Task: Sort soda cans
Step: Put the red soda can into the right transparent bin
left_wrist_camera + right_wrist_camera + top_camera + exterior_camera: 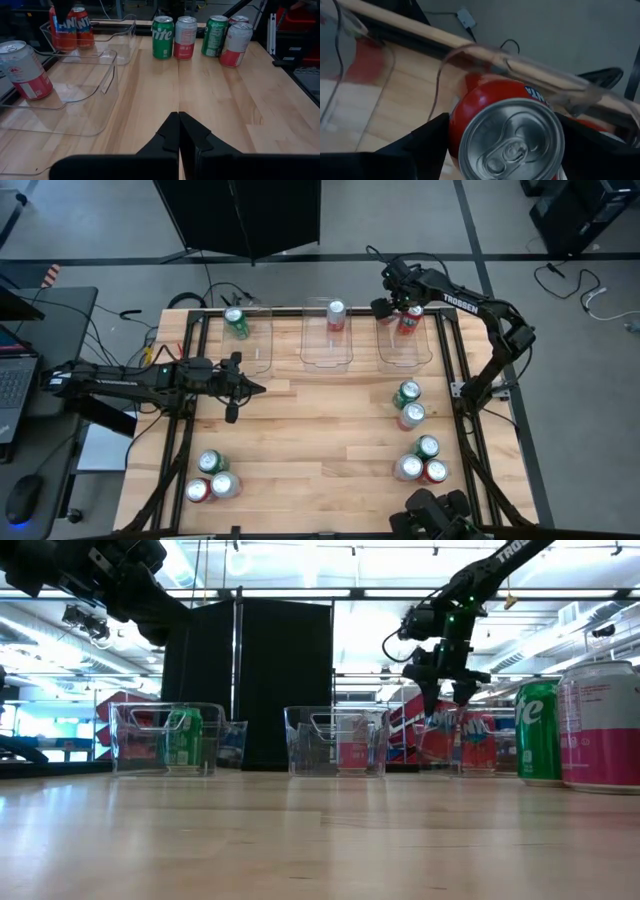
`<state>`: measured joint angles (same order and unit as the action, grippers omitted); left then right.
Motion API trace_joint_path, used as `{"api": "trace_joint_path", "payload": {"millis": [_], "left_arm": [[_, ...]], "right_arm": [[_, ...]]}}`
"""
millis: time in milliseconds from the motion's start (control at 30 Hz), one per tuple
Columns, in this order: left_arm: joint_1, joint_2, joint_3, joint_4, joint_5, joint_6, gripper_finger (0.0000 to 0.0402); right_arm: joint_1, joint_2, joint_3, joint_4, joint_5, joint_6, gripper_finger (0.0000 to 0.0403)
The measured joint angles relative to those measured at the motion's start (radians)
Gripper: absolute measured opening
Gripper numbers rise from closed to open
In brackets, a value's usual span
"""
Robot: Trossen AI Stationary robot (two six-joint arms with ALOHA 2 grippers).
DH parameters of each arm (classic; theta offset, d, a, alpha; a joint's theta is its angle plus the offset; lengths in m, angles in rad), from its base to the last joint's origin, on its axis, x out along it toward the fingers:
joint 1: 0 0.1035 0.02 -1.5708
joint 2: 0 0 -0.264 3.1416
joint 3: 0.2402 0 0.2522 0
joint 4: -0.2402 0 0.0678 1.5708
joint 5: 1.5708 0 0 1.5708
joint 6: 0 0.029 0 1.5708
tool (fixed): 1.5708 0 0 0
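My right gripper (pixel 398 305) hangs open over the far-right clear bin (pixel 405 352), pointing steeply down. One finger stands on each side of a red soda can (pixel 510 140). That can stands upright on the bin floor (pixel 440 740), beside a second red can (pixel 409 320). A green can (pixel 236 323) stands in the far-left bin, and a silver-white can with a red band (pixel 336 315) in the middle bin. My left gripper (pixel 260 388) is shut and hovers over the table's left half, holding nothing (pixel 178 130). My right gripper's fingers (pixel 432 137) flank the upper wall of the red can (pixel 457 120) from above, slanting down. Whether they touch it I cannot tell. The can stands upright on its base in the bin.
Loose cans stand on the table: a green and a silver-white one (pixel 409 404) at mid-right, three (pixel 422 463) at the near right, three (pixel 212 478) at the near left. The bin walls (pixel 530 70) rise close around my right gripper. Bare wood lies in the table's middle (pixel 320 430).
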<state>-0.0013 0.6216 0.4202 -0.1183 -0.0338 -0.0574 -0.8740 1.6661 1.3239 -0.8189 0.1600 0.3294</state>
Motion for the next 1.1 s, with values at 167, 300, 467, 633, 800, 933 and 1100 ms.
{"api": "trace_joint_path", "payload": {"millis": [167,300,467,633,800,933,1100], "left_arm": [[0.0,0.0,0.0,-0.007,0.0,0.0,0.0002],[0.0,0.0,0.0,-0.008,0.0,-0.002,0.0002],[0.0,0.0,0.0,-0.008,0.0,-0.003,0.0002],[0.0,0.0,0.0,-0.008,0.0,-0.003,0.0002],[0.0,0.0,0.0,-0.007,0.0,-0.003,0.0002],[0.0,0.0,0.0,-0.006,0.0,-0.003,0.0002],[0.0,0.0,0.0,-0.007,0.0,-0.004,0.0002]], "right_arm": [[-0.003,0.0,0.0,0.042,0.007,-0.008,0.0324],[-0.003,0.0,0.0,0.062,0.01,-0.012,0.032],[-0.003,0.0,-0.004,0.069,0.01,-0.011,0.031],[-0.003,0.0,-0.053,0.092,0.006,-0.013,0.0288],[-0.002,0.001,-0.063,0.078,0.007,-0.038,0.0289],[-0.002,0.001,-0.064,0.089,0.008,-0.042,0.0309],[-0.003,0.001,-0.064,0.102,0.009,-0.035,0.0325]]}}
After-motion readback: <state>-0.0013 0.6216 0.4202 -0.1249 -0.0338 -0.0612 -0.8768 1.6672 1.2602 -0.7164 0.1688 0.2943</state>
